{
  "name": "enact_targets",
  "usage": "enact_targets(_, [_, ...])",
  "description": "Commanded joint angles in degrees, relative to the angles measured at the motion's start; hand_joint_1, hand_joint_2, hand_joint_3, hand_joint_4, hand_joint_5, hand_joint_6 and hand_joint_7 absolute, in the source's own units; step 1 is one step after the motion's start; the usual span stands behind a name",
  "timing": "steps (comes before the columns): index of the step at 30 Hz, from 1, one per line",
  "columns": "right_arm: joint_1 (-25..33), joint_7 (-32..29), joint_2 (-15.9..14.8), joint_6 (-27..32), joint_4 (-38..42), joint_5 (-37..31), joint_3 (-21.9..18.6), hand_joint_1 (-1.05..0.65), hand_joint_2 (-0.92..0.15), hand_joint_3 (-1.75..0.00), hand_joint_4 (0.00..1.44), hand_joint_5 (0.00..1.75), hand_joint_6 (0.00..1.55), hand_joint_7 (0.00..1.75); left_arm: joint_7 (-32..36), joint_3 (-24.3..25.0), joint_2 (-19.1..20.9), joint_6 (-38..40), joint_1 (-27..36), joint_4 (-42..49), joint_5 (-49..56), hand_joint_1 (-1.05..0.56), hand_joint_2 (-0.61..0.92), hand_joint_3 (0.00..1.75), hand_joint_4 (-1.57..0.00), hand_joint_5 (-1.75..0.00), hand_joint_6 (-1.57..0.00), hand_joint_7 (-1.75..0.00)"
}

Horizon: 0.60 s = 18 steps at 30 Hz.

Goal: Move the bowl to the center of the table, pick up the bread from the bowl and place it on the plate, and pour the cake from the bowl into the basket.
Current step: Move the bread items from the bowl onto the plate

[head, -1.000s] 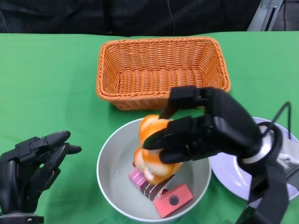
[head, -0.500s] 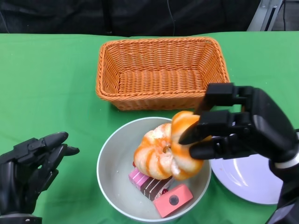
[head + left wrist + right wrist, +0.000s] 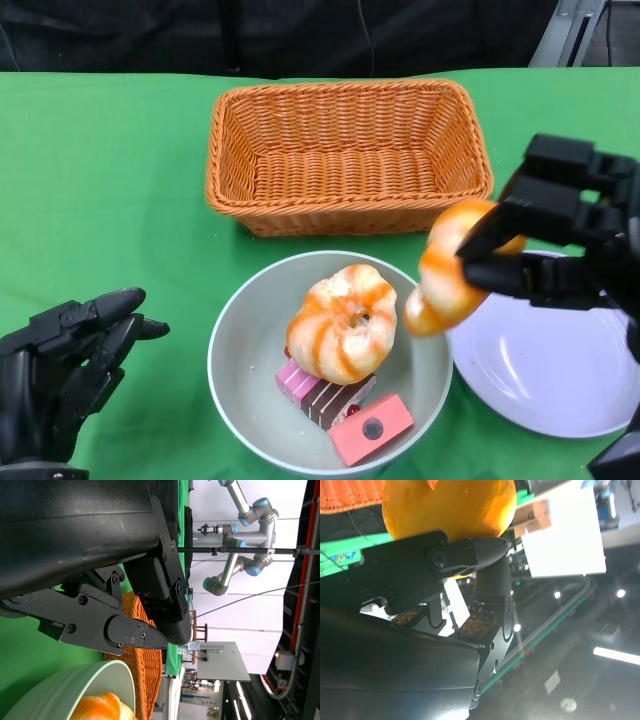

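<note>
Left hand (image 3: pixel 60 375) sits low at the table's near-left corner, fingers partly open w/ nothing in them, well clear of the bowl.

Bowl (image 3: pixel 240 330) next: pale grey-green, sitting roughly mid-table just in front of the basket, so step one looks done. Inside: one bread (image 3: pixel 342 322), round, orange-and-cream twisted bun, lying on top of the cake pieces. Under it a striped pink-brown cake slice (image 3: pixel 318 396), and beside that a pink cake block (image 3: pixel 372 428) w/ a dark dot on top, near the front rim.

Behind the bowl, the orange wicker basket (image 3: pixel 230 160): nothing in it, so the pour isn't done yet.

Moving right: a second bread (image 3: pixel 447 268) is up in the air, pinched in the right hand (image 3: pixel 565 240), over the bowl's right rim and right at the plate's left edge. Right wrist view confirms it, fingers clamped against the orange crust.

Far right, white plate (image 3: pixel 540 380): bare as far as I can see, tho the hand covers part of it.

So, my read: bread transfer underway, one bun in hand, one left in the bowl, then the cake pour into the basket.
</note>
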Motion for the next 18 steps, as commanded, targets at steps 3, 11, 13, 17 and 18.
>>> enact_targets(3, [4.01,-1.17,1.30,1.69,-1.72,3.10,-3.97,-0.21,-0.37,-1.09,0.83,1.51,0.76,1.34,-0.25,0.62,1.12,0.13,-0.06,0.06,-0.76,-0.27,0.92,0.15,-0.90,-0.93,-1.29,-0.01])
enact_targets(11, [11.47,0.83,1.14,3.86,-4.34,8.36,-8.32,-0.13,-0.42,-1.01,0.81,1.53,0.73,1.30,-0.67,0.97,1.88,0.37,-0.21,0.55,-0.98,-0.27,0.92,0.15,-0.90,-0.91,-1.29,-0.01])
enact_targets(13, [12.55,1.32,1.38,3.53,-3.66,9.76,-8.65,-0.12,-0.42,-1.00,0.83,1.52,0.74,1.30,-0.73,1.02,1.93,0.75,-0.20,0.42,-1.18,-0.27,0.92,0.14,-0.90,-0.91,-1.29,-0.01])
enact_targets(17, [15.41,1.08,2.92,4.63,-3.31,9.81,-9.66,-0.10,-0.41,-1.01,0.84,1.48,0.75,1.29,-1.27,1.16,2.37,0.31,-0.31,0.99,-1.14,-0.26,0.92,0.16,-0.89,-0.90,-1.29,-0.01])
enact_targets(18, [15.63,0.93,3.16,4.46,-2.98,9.65,-9.80,-0.10,-0.40,-1.01,0.85,1.47,0.75,1.29,-1.33,1.17,2.42,0.37,-0.30,1.04,-1.21,-0.27,0.92,0.17,-0.89,-0.90,-1.29,-0.01])
